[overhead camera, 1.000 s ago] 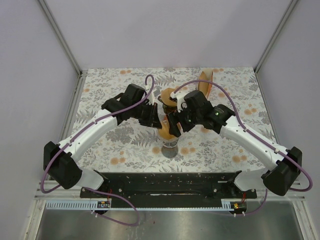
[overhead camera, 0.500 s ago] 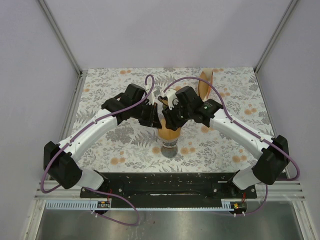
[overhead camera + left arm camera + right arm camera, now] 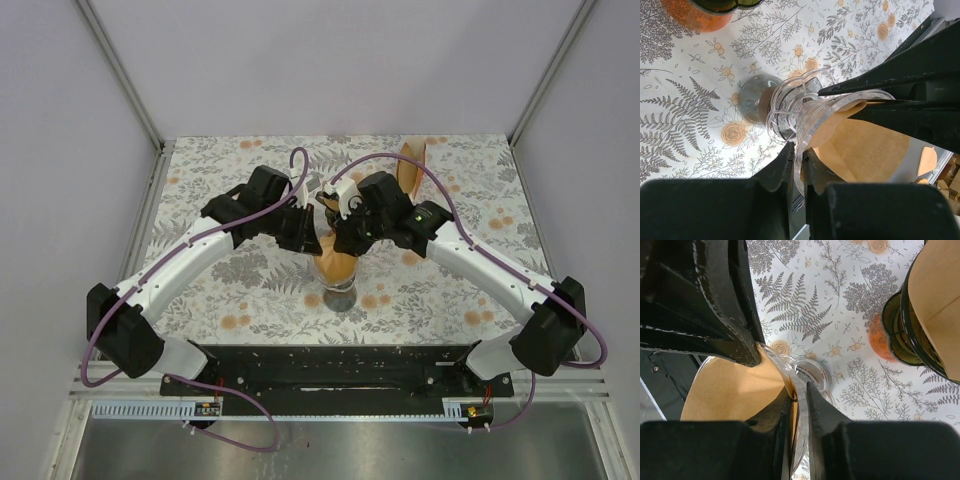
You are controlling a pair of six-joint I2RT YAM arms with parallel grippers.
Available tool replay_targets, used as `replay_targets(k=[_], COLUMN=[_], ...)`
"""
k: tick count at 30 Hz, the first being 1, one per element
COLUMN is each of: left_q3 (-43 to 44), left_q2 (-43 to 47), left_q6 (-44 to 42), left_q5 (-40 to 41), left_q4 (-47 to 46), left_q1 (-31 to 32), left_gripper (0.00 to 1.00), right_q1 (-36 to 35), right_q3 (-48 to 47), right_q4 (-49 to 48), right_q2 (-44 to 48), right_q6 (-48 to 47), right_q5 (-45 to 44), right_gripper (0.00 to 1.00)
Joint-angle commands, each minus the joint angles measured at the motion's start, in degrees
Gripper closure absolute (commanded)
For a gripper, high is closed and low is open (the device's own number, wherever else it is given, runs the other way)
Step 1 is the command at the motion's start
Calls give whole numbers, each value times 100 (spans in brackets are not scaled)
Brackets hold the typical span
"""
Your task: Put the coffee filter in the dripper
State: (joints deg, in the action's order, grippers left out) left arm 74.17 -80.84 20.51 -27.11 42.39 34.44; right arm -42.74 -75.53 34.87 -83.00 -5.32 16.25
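Coffee filter (image 3: 865,150): brown paper cone inside clear dripper (image 3: 805,115). My left gripper (image 3: 797,165) clamps the rim; my right gripper (image 3: 799,405) apparently pinches the filter edge.

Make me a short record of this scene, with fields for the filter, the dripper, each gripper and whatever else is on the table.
filter: brown paper, sitting open inside the dripper
dripper: clear, held at its rim from two sides
left gripper: shut on the dripper's rim
right gripper: shut on the rim, one finger inside against the filter
other: dark holder with spare filters, on a floral tablecloth
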Motion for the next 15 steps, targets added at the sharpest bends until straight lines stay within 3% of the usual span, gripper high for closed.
replay_targets(k=[1, 3, 5, 8, 12, 13, 15], left_q3=[168, 159, 159, 168, 194, 185, 185], left_q2=[24, 16, 15, -2, -20, -20, -2], left_q6=[120, 120, 120, 120, 137, 137, 137], left_q5=[92, 84, 75, 48, 13, 13, 13], left_q4=[-117, -117, -126, -126, -126, -126, -126], left_q1=[-16, -7, -7, -7, -16, -16, -16], left_gripper=[100, 100, 100, 100, 100, 100, 100], right_q1=[-15, -15, -6, -15, -15, -6, -15], right_q3=[205, 240, 266, 284, 284, 284, 293], right_q4=[-235, -235, -235, -244, -244, -235, -235], right_q2=[38, 30, 21, 12, -49, -76, -102], right_q6=[-250, -250, -250, -215, -197, -180, -171], right_q5=[-113, -122, -131, -140, -157, -157, -149], right_gripper=[100, 96, 73, 57, 53, 56, 74])
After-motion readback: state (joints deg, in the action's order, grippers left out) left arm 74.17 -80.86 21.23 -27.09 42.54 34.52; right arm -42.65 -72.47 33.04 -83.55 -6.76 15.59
